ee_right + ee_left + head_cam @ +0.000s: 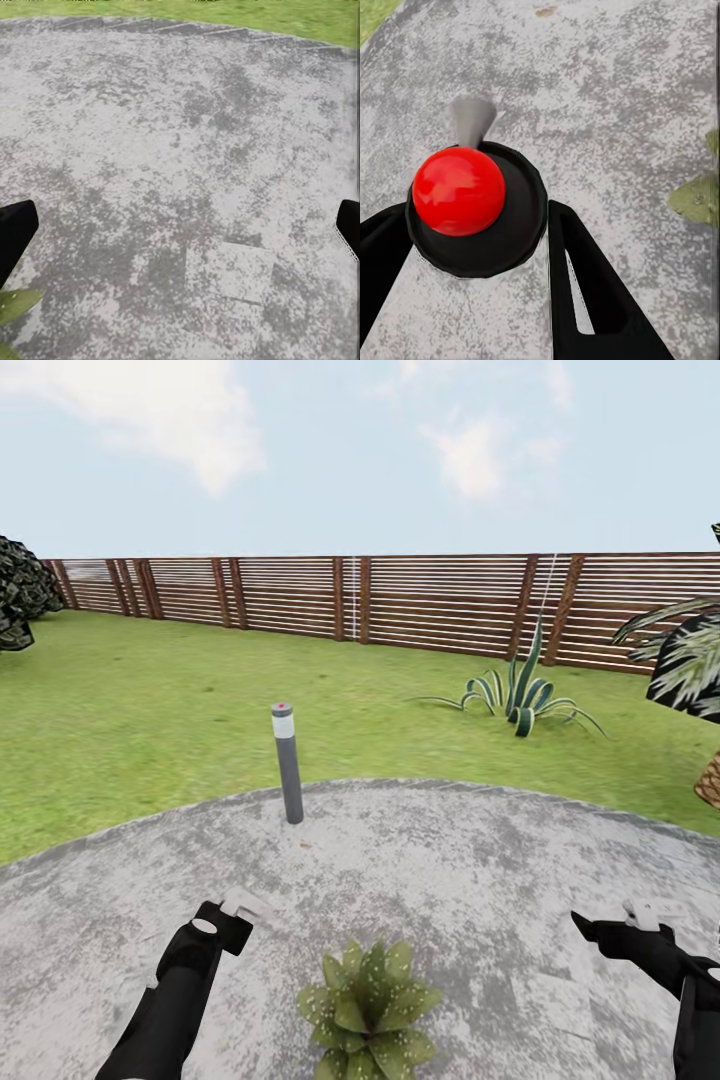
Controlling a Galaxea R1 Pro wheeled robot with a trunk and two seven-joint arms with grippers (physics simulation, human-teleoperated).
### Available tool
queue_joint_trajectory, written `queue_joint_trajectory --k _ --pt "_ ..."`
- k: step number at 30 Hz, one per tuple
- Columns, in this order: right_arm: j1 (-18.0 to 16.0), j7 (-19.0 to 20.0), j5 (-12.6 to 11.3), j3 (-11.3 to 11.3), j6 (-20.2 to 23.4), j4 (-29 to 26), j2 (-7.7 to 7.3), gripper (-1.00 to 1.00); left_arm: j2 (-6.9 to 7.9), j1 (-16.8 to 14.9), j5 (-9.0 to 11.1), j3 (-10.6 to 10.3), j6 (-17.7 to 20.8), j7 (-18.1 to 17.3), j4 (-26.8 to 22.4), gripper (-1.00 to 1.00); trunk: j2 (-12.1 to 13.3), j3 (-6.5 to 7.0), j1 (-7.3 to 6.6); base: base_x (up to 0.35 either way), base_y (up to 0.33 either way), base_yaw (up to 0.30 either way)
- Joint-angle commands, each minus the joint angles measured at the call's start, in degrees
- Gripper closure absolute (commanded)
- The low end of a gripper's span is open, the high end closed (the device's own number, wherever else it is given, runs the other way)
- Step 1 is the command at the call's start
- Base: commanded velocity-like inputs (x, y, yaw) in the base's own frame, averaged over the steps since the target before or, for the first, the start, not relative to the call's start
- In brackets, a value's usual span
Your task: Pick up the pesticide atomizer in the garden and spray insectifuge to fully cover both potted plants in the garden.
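Your L gripper sits low over the patio, just beside the potted plant at the bottom of the head view. In the L wrist view its two black fingers flank a round black cap topped by a red ball, w/ a grey nozzle poking out ahead; that looks like the pesticide atomizer seen from above, though the angle hides most of its body. The fingers seem pressed in against it, so you're prob. pinching it. A green leaf of the plant shows at that view's edge.

Your R gripper hangs over bare paving on the other side of the plant; in the R wrist view its fingertips stand far apart at opposite edges w/ nothing between them, so it's spread wide.

The plant's leaves are dotted w/ whitish specks of insectifuge; its pot is hidden under the foliage.

Farther out, a grey bollard lamp w/ a red dot stands upright at the patio's far rim. Beyond it is lawn, w/ a striped agave near the slatted brown fence; palm fronds enter at the R edge and a dark bush at the L edge.
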Motion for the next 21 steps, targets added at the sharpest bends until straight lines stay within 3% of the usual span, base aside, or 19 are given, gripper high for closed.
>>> queue_joint_trajectory --k 1,15,21 --pt "-0.1 0.4 0.3 -0.1 0.2 -0.1 0.03 -1.00 -0.07 0.0 -0.6 0.1 0.0 -0.6 -0.1 1.00 0.0 -0.06 0.01 0.090 -0.246 0.000" --pt "-0.1 0.4 0.3 -0.1 0.2 -0.2 0.01 -1.00 -0.07 0.0 -0.6 0.1 0.0 -0.6 -0.1 1.00 0.0 -0.06 0.01 0.010 -0.145 0.000" --pt "-0.1 0.4 0.3 -0.1 0.2 -0.2 0.01 -1.00 -0.07 0.0 -0.6 0.0 0.0 -0.6 -0.1 1.00 0.0 -0.06 0.01 0.000 -0.033 0.000"
